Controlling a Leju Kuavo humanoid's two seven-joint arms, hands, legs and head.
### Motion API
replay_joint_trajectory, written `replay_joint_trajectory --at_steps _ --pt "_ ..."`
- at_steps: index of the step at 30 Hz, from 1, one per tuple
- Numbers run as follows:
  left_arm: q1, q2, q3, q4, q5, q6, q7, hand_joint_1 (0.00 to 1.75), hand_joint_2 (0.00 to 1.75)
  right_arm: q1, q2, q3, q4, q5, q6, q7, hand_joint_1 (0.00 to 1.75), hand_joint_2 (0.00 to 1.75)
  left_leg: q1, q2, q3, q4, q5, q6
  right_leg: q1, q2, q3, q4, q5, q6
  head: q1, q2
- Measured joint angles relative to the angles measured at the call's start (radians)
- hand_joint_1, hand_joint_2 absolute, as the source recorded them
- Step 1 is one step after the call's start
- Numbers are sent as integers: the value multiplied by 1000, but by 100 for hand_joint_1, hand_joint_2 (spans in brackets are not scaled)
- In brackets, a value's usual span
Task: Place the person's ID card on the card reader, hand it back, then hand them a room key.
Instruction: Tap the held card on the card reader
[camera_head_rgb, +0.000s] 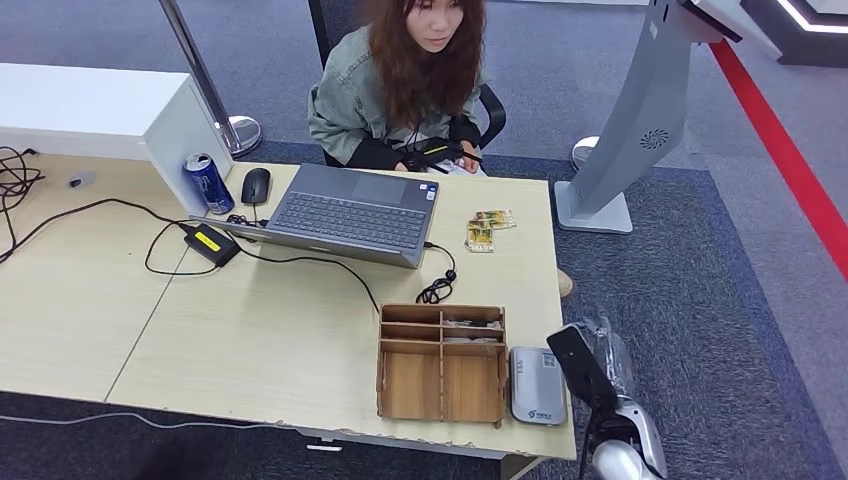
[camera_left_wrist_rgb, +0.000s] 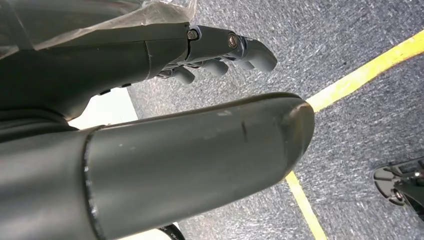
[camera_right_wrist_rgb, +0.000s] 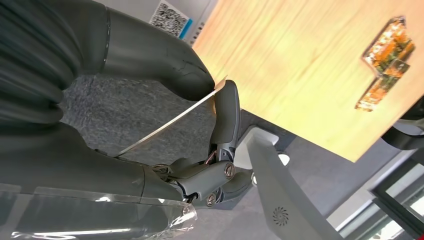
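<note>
**Card pinched in the right hand, beside the tabletop**

One thin card, seen edge-on, pinched between the thick thumb and a dark finger of the right hand. Other fingers of that hand curled in below. Held off past the right edge of the tabletop, over the grey carpet. In the head view, the right hand just beside one grey card reader, not touching it.

One wooden organizer right next to the reader. One open laptop, one black mouse, one blue can, one black charger with a yellow label. Two small patterned cards lying flat near the far edge, just touching. One person seated behind the tabletop.

Left hand hanging over the carpet, fingers loosely bent and a little apart, holding nothing.
</note>
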Motion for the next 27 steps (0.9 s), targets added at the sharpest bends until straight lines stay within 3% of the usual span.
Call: replay_joint_trajectory --at_steps 19,27 --pt "0 0 5 0 -8 0 -1 0 0 -20 -2 -16 91 -11 -15 -20 175 175 0 0 0 0 0 0 0 0 0 0 0 0 0 0" --pt "1 0 5 0 -32 -11 -8 0 0 -70 -33 -48 -36 103 -4 83 175 175 0 0 -1 0 1 0 -1 0 1 0 1 0 0 0"
